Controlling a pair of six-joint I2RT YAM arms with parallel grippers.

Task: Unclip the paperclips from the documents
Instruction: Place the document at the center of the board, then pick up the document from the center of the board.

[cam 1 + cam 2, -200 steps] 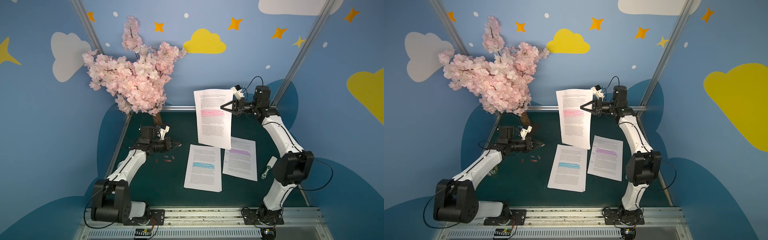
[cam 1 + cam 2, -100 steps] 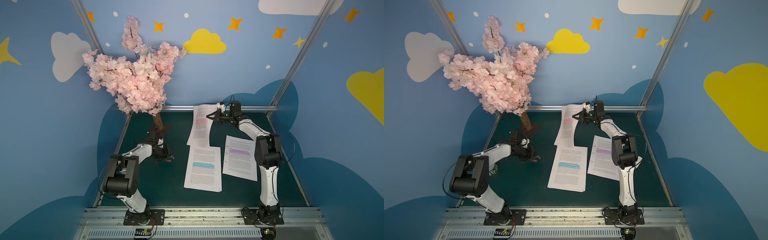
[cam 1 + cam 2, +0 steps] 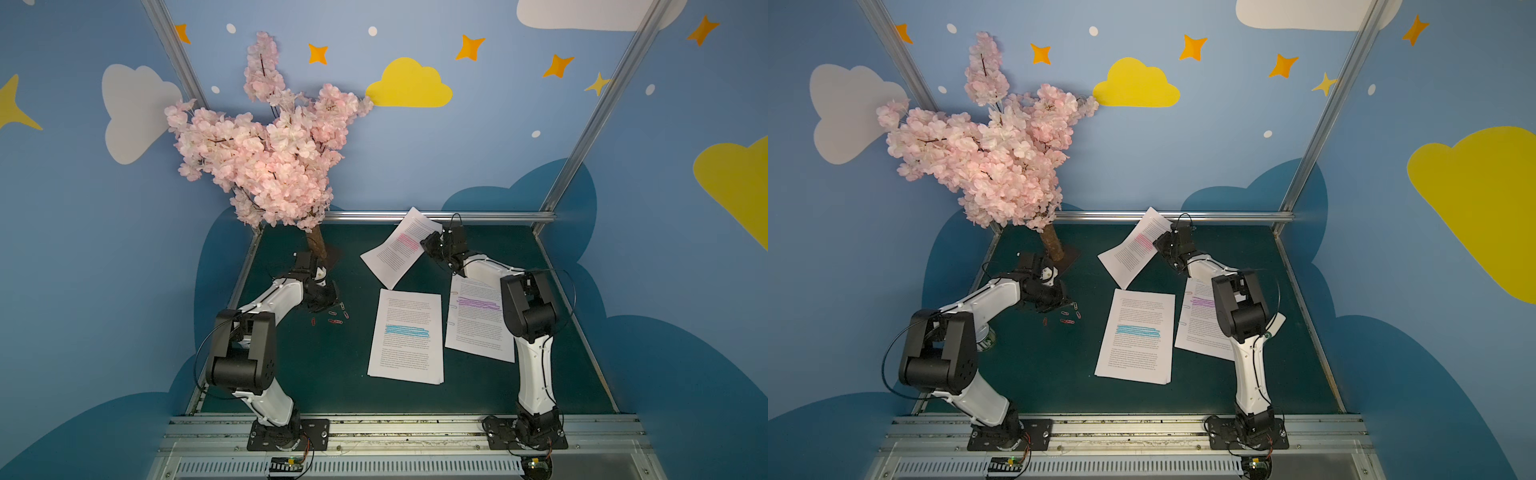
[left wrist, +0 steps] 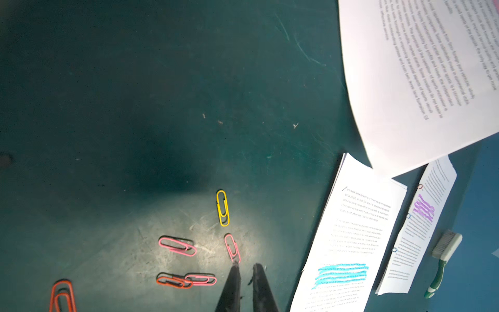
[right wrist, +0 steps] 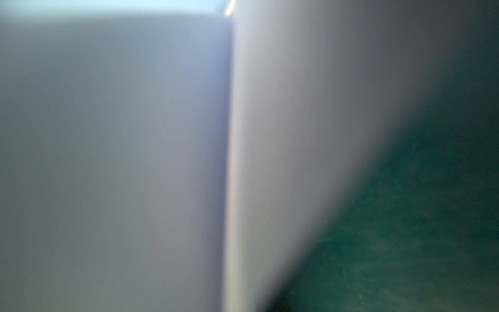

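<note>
Jaws: left barely parted, right clamped on paper

Loose paperclips point(image 4: 176, 246) lie on the green mat point(image 4: 135, 81), a pink clip point(image 4: 231, 248) below the raised tips of the left gripper point(image 4: 245, 266). The blue-banded document point(image 3: 407, 336) lies at their three o'clock, with the purple-banded document point(image 3: 478, 328) beyond. At one o'clock the right gripper point(image 3: 430, 245) holds the pink-banded document point(image 3: 395, 253) tilted off the mat.

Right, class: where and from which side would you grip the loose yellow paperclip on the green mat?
Probably across its narrow middle, straight down from above. The yellow paperclip lies flat on the mat, clear of the pink paperclips, so there is room beside each long side.
</note>
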